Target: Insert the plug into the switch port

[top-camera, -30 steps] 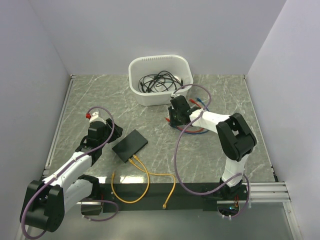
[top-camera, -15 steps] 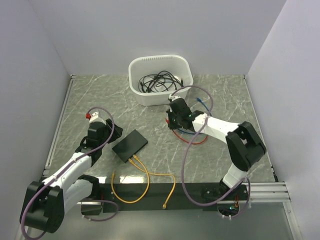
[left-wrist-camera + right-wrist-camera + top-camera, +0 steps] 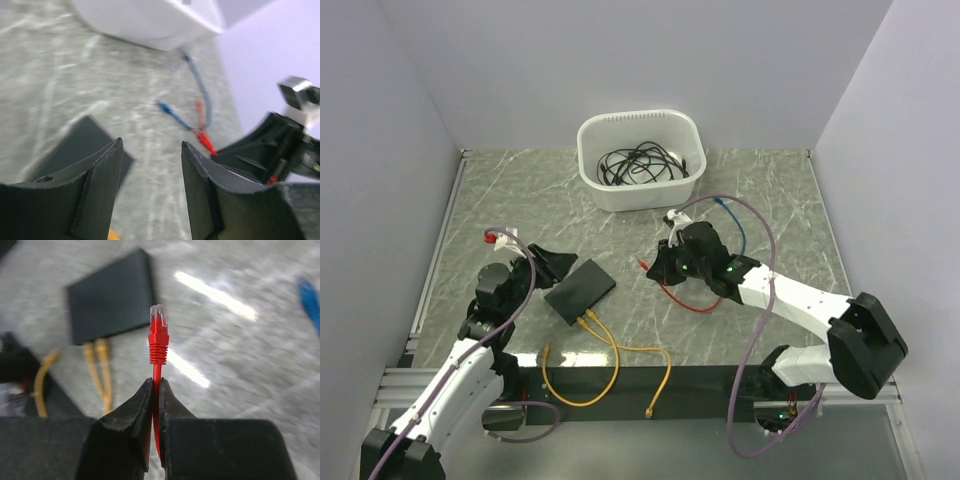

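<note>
The switch is a flat black box (image 3: 580, 291) left of the table's middle. Its ports run along the near edge (image 3: 585, 314), where two yellow cables (image 3: 603, 338) are plugged in. My right gripper (image 3: 658, 268) is shut on a red cable just behind its plug (image 3: 643, 265), to the right of the box and apart from it. In the right wrist view the clear-tipped red plug (image 3: 158, 322) sticks up from the shut gripper (image 3: 155, 381), with the black box (image 3: 111, 297) beyond it. My left gripper (image 3: 558, 262) stands open and holds nothing, just left of the box (image 3: 75, 145).
A white tub (image 3: 690, 135) holding black cables stands at the back. A blue cable (image 3: 732, 214) lies right of the tub's front. The red cable's slack (image 3: 695, 306) loops on the table below my right gripper. Yellow cable loops reach the near edge (image 3: 650, 410).
My right gripper closed on the red cable and carried it from beside the tub toward the black box. My left arm rose, its gripper now pointing right at the box.
</note>
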Available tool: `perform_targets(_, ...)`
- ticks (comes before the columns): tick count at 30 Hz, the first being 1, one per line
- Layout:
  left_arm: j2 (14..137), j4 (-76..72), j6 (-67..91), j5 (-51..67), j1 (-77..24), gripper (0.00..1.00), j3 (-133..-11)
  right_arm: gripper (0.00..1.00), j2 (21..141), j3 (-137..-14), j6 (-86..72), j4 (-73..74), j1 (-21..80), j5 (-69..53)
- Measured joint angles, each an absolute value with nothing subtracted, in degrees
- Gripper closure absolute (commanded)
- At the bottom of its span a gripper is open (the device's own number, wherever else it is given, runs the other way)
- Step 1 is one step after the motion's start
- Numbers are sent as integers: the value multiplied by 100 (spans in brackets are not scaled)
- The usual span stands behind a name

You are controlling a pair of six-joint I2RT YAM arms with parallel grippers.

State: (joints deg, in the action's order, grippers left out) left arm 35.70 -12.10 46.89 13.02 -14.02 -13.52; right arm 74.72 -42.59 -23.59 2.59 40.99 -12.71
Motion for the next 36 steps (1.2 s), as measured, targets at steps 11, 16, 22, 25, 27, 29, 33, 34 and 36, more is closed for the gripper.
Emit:
perform_targets(11, 3496, -2987, 5975, 2633, -1509, 43, -762, 100, 6976, -3972, -2912, -891, 4101, -2663)
perform_targets(16, 3710, -3662, 6278, 2674, -1931, 43, -644, 100, 6971, -3933, -3094, -1138, 4141, -2945)
perform_targets(22, 4027, -4215, 6326, 2414, -2593, 43, -644, 100, 6971, -3929, -3212, -1310, 4259, -3074)
perform_targets(25, 4239, -4346, 6324, 2281, -2794, 43, -644, 100, 6971, -3929, -3236, -1354, 4316, -3114)
perform_targets(27, 4362, -4405, 6324, 2215, -2845, 43, -644, 100, 6969, -3929, -3238, -1376, 4342, -3116)
perform_targets(29, 4425, -4466, 6324, 2161, -2864, 44, -644, 100, 6969, -3929, -3240, -1382, 4366, -3118)
perform_targets(33, 4442, -4582, 6322, 2080, -2888, 43, -644, 100, 6969, -3929, -3258, -1402, 4414, -3120)
perform_targets(34, 4442, -4600, 6320, 2062, -2899, 44, -644, 100, 6971, -3929, -3260, -1413, 4431, -3120)
perform_targets(36, 4442, -4606, 6316, 2032, -2910, 43, -644, 100, 6971, -3929, -3277, -1431, 4471, -3122)
